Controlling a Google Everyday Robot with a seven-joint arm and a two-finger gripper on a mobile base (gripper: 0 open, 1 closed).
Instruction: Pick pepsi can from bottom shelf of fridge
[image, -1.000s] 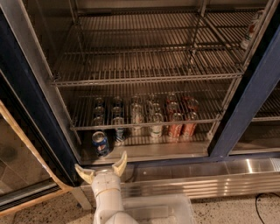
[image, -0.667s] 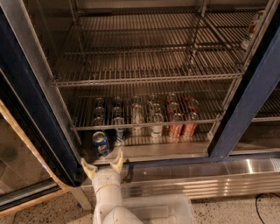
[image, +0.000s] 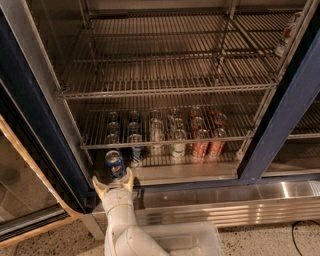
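Note:
The pepsi can is blue with a silver top and stands upright at the front left of the bottom shelf of the fridge. My gripper is just below and in front of the can, at the shelf's pale front strip. Its two pale fingers are spread open on either side, their tips beside the can's base, not closed on it. My white arm rises from the bottom of the view.
Rows of silver, white-and-green and red cans stand on the bottom shelf, right of the pepsi can. Bare wire racks are higher up. The open glass door is at left, the ribbed steel base panel below.
My gripper has moved down and forward towards the pepsi can, its fingers now reaching the shelf's front edge. The cans have not moved.

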